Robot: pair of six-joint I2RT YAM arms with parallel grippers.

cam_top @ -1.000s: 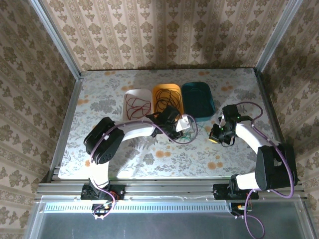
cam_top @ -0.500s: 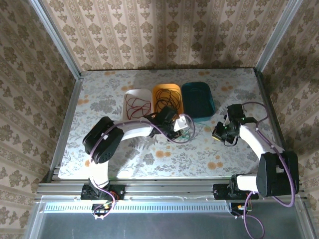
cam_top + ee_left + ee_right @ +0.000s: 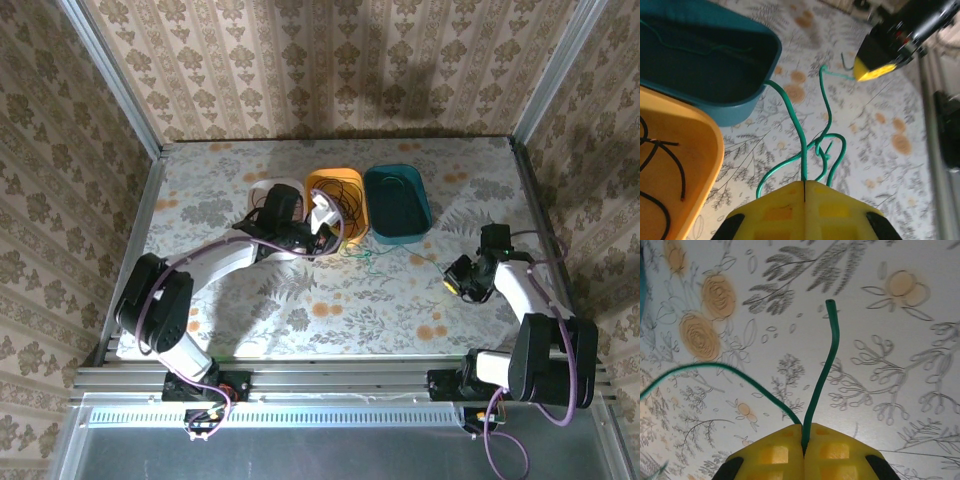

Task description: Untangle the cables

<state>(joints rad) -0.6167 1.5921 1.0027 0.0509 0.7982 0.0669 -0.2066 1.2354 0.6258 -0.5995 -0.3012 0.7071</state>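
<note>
Pinching the green cable (image 3: 366,256), both grippers hold it tight. We see the left gripper (image 3: 804,192) at the bottom of its view, beside the orange bin (image 3: 695,150). The right gripper (image 3: 803,440) grips near the cable's end. From above, the cable runs across mid-frame, below the teal bin (image 3: 400,210).

Pinching a green cable (image 3: 799,131) in the left pincer (image 3: 804,189), yellow tips pressed together at the bottom edge. Looping up over the floral worktop (image 3: 875,145) to the right pincer (image 3: 871,71), upper right. Passing just beside a teal bin (image 3: 715,102) and an orange bin (image 3: 702,160) holding black cables (image 3: 671,159).
</note>
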